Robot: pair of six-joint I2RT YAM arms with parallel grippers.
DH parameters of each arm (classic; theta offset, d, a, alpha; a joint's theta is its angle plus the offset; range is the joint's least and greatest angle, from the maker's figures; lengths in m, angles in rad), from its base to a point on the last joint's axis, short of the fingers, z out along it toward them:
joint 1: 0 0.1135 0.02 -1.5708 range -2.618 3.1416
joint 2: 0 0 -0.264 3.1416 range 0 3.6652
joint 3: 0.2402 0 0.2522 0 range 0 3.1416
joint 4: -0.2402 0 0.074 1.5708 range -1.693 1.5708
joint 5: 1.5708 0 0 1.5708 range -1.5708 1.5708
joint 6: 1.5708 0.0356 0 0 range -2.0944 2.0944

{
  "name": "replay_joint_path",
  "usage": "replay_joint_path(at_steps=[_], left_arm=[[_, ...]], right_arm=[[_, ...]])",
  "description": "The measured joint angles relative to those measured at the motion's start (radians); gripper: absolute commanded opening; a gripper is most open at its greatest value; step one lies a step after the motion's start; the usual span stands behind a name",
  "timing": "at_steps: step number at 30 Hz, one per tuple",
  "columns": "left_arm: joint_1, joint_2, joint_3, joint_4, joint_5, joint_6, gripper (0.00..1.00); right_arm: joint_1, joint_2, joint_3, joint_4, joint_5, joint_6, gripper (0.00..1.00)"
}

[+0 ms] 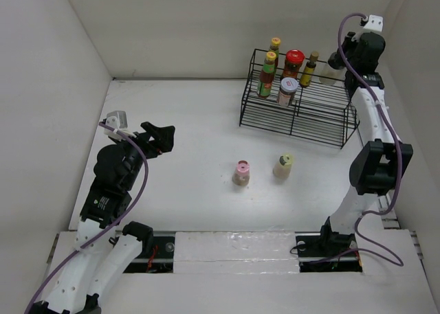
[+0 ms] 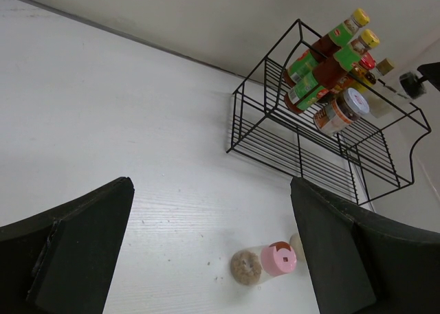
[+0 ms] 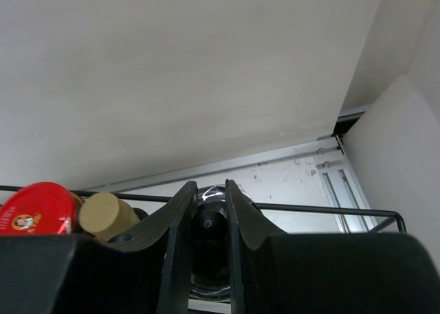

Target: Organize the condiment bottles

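The black wire rack (image 1: 295,115) at the back right holds two yellow-capped sauce bottles (image 1: 268,73), a red-lidded jar (image 1: 293,61), a silver-lidded jar (image 1: 287,91) and a tan-capped bottle (image 1: 309,68). My right gripper (image 3: 212,197) is shut on a black-capped bottle (image 3: 210,225) at the rack's back right corner (image 1: 335,70). A pink-capped bottle (image 1: 241,172) and a cream-capped bottle (image 1: 283,165) stand on the table in front of the rack. My left gripper (image 1: 161,137) is open and empty, well left of them. The pink-capped bottle shows between its fingers (image 2: 271,262).
White walls close in the table at the back, left and right. In the right wrist view the red lid (image 3: 38,207) and tan cap (image 3: 106,214) sit just left of my fingers. The rack's lower front tier (image 2: 323,156) holds nothing.
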Motion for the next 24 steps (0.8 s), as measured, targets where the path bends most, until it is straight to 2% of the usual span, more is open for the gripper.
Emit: replay_joint_path(at_steps=[6, 9, 10, 11, 14, 15, 19, 23, 24], left_arm=[[0.0, 0.0, 0.0, 0.0, 0.0, 0.0, 0.94], [0.0, 0.0, 0.0, 0.0, 0.0, 0.0, 0.94], [0.0, 0.0, 0.0, 0.0, 0.0, 0.0, 0.94], [0.0, 0.0, 0.0, 0.0, 0.0, 0.0, 0.94], [0.0, 0.0, 0.0, 0.0, 0.0, 0.0, 0.94], [0.0, 0.0, 0.0, 0.0, 0.0, 0.0, 0.94], [0.0, 0.0, 0.0, 0.0, 0.001, 0.0, 0.94], [0.0, 0.0, 0.0, 0.0, 0.001, 0.0, 0.94], [0.0, 0.0, 0.0, 0.0, 0.001, 0.0, 0.94]], right_arm=[[0.0, 0.05, -0.021, -0.006, 0.007, -0.011, 0.15], [0.0, 0.075, -0.024, -0.023, 0.008, -0.013, 0.23], [0.0, 0.082, -0.024, -0.012, 0.008, -0.019, 0.27], [0.0, 0.082, -0.024, -0.012, 0.008, -0.019, 0.4], [0.0, 0.082, -0.024, -0.012, 0.008, -0.018, 0.59], [0.0, 0.082, -0.024, -0.013, 0.009, -0.018, 0.62], [0.0, 0.071, -0.024, -0.015, 0.011, -0.019, 0.67], [0.009, -0.012, -0.046, -0.029, 0.015, -0.019, 0.67], [0.015, -0.055, -0.07, -0.019, 0.016, -0.019, 0.65]])
